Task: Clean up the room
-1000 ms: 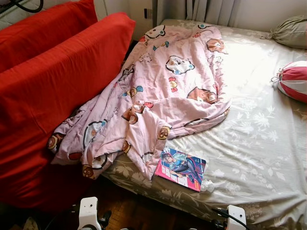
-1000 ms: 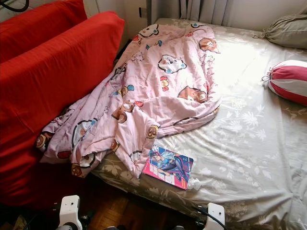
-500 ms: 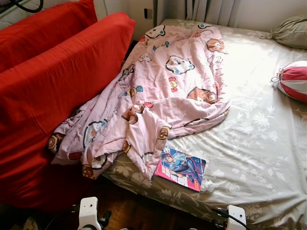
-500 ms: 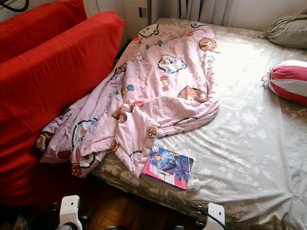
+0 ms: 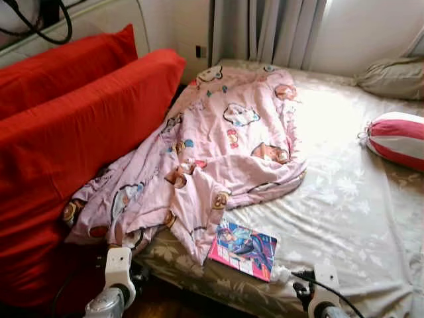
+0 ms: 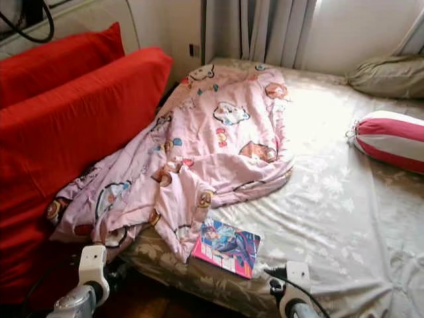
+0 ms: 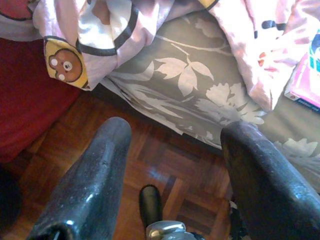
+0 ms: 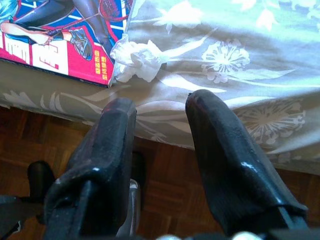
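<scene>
A pink cartoon-print blanket (image 5: 218, 139) lies rumpled across the bed (image 5: 344, 199), its near corner hanging over the bed's edge against the red cushions. A bright comic book (image 5: 244, 242) lies flat by the near edge, with a crumpled white tissue (image 8: 137, 60) touching its corner. My left gripper (image 7: 175, 135) is open, high above the wooden floor (image 7: 165, 165), pointing at the bed's edge under the hanging blanket corner (image 7: 100, 30). My right gripper (image 8: 161, 107) is open and empty, just short of the bed's edge, below the tissue and the comic book (image 8: 60, 30).
Two big red cushions (image 5: 79, 132) stand along the bed's left side. A red-and-white striped pillow (image 5: 401, 136) and a grey-green pillow (image 5: 391, 76) lie at the far right. Curtains (image 5: 271, 33) hang behind the bed. Bare floral sheet stretches right of the blanket.
The camera has tilted up, so more of the wall and curtains now shows. Both wrists have risen into view at the bottom. Nothing on the bed has moved.
</scene>
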`<state>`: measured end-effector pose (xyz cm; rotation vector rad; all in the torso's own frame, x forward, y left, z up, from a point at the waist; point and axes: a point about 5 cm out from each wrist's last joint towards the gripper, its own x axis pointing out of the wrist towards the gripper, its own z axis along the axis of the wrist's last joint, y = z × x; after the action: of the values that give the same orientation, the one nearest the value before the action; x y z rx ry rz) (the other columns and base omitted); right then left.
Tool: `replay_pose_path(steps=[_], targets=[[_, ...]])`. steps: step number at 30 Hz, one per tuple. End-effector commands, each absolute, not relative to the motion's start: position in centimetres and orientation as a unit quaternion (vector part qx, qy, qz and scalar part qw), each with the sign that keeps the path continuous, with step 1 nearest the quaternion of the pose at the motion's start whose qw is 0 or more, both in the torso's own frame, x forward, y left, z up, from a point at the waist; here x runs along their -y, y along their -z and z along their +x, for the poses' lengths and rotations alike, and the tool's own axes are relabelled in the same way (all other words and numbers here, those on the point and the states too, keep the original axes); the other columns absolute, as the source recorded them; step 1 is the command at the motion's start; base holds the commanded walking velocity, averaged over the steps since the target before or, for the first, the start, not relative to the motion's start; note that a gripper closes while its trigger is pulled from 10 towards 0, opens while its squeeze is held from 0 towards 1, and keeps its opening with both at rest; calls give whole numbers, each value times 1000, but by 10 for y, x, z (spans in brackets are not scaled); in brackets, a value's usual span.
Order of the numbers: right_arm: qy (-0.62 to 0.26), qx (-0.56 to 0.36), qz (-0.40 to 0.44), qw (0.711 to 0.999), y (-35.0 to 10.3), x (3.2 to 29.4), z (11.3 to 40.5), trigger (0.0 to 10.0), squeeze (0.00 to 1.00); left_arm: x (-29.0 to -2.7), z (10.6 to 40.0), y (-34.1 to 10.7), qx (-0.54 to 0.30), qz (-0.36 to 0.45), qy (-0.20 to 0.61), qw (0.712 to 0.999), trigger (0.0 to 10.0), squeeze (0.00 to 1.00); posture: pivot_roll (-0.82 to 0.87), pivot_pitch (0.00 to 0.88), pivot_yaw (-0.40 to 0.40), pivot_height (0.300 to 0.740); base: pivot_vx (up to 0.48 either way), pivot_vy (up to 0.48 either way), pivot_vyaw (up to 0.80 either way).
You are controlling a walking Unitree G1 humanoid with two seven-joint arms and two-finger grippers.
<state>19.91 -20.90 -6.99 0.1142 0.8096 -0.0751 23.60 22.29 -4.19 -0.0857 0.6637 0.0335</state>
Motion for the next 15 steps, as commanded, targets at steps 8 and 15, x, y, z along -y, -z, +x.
replay_pose_path(steps=[8, 15], targets=[[62, -376, 81, 921, 67, 209, 203, 10000, 0, -219, 231, 46, -338, -44, -3, 940, 10000, 0, -8, 0, -20, 740, 0, 0, 0], [54, -314, 96, 943, 53, 210, 222, 10000, 0, -214, 268, 15, -241, -65, 7, 968, 10000, 0, -30, 0, 10, 740, 0, 0, 0]])
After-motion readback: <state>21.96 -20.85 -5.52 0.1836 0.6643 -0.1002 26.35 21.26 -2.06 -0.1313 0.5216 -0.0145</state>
